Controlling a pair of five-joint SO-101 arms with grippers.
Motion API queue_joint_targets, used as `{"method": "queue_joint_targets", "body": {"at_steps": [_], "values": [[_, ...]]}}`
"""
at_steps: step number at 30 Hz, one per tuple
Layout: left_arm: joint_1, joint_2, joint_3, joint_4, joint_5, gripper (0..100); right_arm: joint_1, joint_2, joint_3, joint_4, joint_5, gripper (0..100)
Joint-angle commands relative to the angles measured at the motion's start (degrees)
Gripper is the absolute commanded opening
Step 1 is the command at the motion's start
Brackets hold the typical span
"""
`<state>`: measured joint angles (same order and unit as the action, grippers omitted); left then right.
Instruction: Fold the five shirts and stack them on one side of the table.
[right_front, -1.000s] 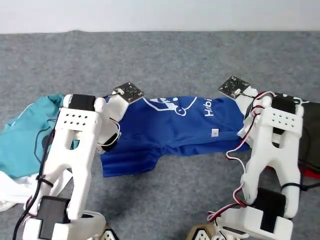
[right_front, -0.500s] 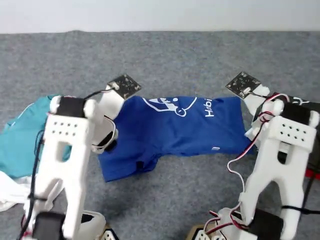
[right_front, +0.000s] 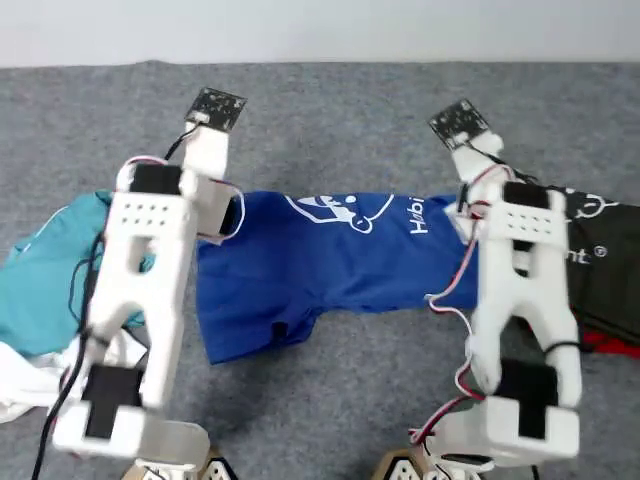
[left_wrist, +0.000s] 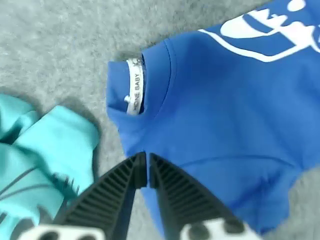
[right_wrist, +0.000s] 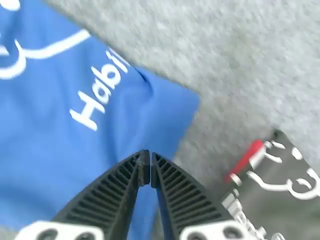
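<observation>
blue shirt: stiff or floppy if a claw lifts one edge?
Likely floppy: the blue shirt already lies creased with its lower edge bunched, so a lifted edge would probably sag. It looks thin, so probably light. Pushed, it would likely wrinkle rather than slide on the fuzzy grey table cover.

Bright, soft, even light falls from above onto the grey felt table cover (right_front: 350, 120). Shadows there are faint and soft-edged, with a thin one running along the near hem of the royal-blue cotton shirt (right_front: 340, 260). The white plastic left arm (right_front: 140, 300) and right arm (right_front: 520, 300) are bright yet keep their surface detail. In the left wrist view a darker soft shadow edges the blue collar and the turquoise cotton shirt (left_wrist: 45, 155). In the right wrist view the felt looks smeared, and the black shirt with white print (right_wrist: 285, 200) is blurred.
</observation>
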<state>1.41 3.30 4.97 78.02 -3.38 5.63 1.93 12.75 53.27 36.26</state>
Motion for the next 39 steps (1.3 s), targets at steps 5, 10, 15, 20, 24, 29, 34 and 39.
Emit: {"method": "queue_joint_targets", "body": {"at_steps": [5,10,15,20,24,29,34,39], "values": [[-0.09,14.24,-15.25,0.97,0.44,0,-1.36,13.85,-15.03,-1.19,-4.92,1.0],[0.18,23.82,-21.14,1.14,-2.81,0,-1.01,25.80,-24.97,-1.19,-4.84,1.0],[-0.70,33.67,-27.03,4.66,-3.16,0,0.48,37.32,-34.55,-0.75,-4.66,1.0],[-5.36,41.76,-35.82,9.23,-3.16,0,3.91,45.32,-42.64,-0.57,-4.57,1.0],[-9.32,45.01,-44.35,15.12,-3.34,0,6.29,48.22,-48.79,3.30,-4.57,1.0],[-7.56,45.10,-53.58,22.42,-5.27,0,6.20,48.48,-55.21,9.19,-4.57,1.0],[-2.99,41.41,-57.71,22.59,-4.84,0,5.05,48.40,-66.11,17.36,-4.57,1.0],[1.85,32.97,-54.81,22.59,-4.84,0,3.38,48.48,-77.89,30.99,-4.57,1.0]]}}
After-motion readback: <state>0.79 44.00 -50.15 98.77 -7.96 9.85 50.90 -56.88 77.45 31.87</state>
